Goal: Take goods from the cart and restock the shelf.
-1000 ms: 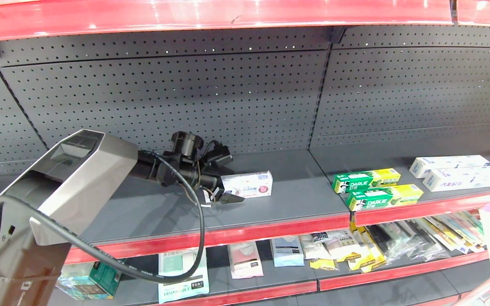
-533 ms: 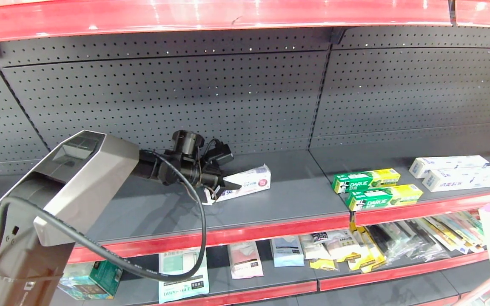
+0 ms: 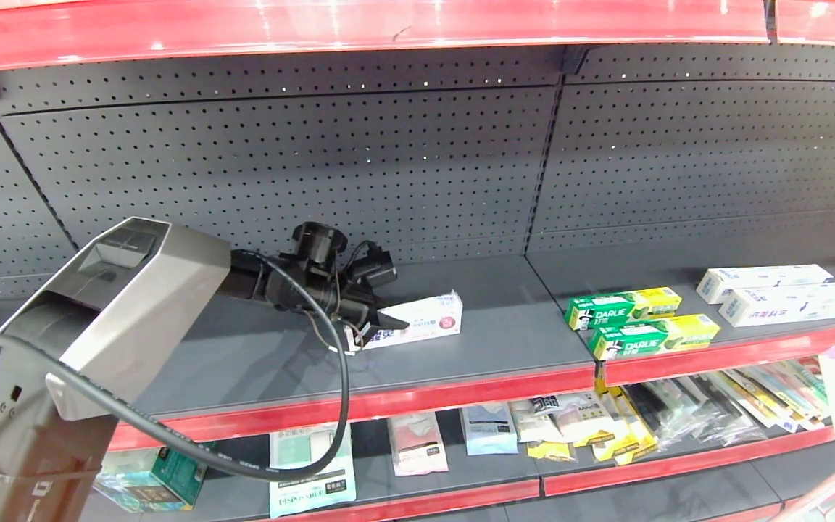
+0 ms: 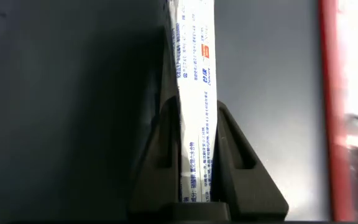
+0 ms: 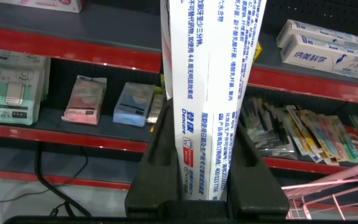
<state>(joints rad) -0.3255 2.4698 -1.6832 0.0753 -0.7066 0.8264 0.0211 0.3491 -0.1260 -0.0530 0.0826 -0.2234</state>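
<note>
Two fingers [image 4: 236, 152] of the left gripper [image 3: 388, 326] clamp the long white cardboard box [image 3: 428, 325]; best seat it flat on the grey metal shelf [image 3: 497, 341] beneath them before parting.

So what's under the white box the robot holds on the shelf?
Only the grey shelf board. The white box, clamped in the left gripper, covers the spot beneath it and touches down there.

Grey shelf [image 3: 504, 326] (red-edged) bears green boxes [image 3: 624, 307] and white boxes [image 3: 787, 303].
</note>
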